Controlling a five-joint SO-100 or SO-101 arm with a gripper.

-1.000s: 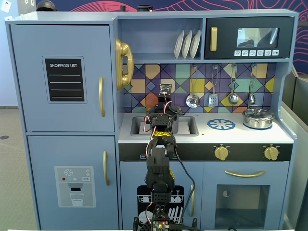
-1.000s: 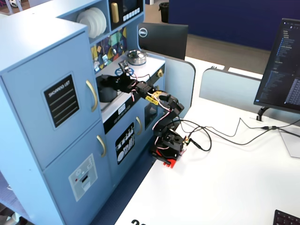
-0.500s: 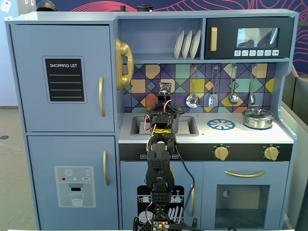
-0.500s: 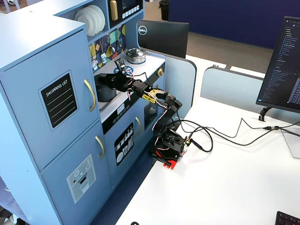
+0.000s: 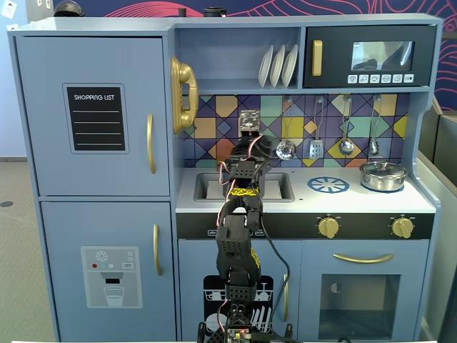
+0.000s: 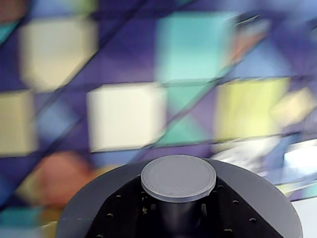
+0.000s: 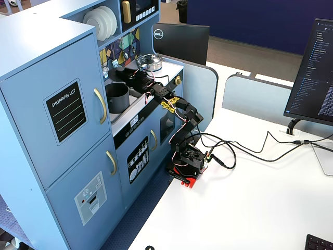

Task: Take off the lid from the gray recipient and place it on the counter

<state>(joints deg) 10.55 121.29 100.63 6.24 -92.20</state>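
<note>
Lid (image 6: 178,178) and pot are apart: the matte dark gray disc fills the bottom of the wrist view, its round knob facing the camera with the blurred coloured tiles of the backsplash behind it. In the angled fixed view the lid (image 7: 120,72) shows as a dark shape held in the air above and just to the right of the gray recipient (image 7: 116,97), clear of its rim.

Largest in both fixed views is the blue toy kitchen (image 5: 93,143), with a fridge door carrying a "shopping list" board, a microwave and white plates on the upper shelf. Its white table (image 5: 371,201) has a sink recess at the left, a blue-and-white burner print (image 5: 328,185) in the middle and a shiny steel pot (image 5: 383,174) at the right, well apart from the arm.

The gray recipient stands open-topped in the sink recess in the angled fixed view; in the front fixed view the arm hides it.

The black arm (image 7: 183,130) rises from its red-edged base on the white desk and reaches over the front edge of the table. The jaws are closed on the lid's knob, as the wrist view shows by the knob's stem sitting in the black gripper (image 7: 130,75) body.
</note>
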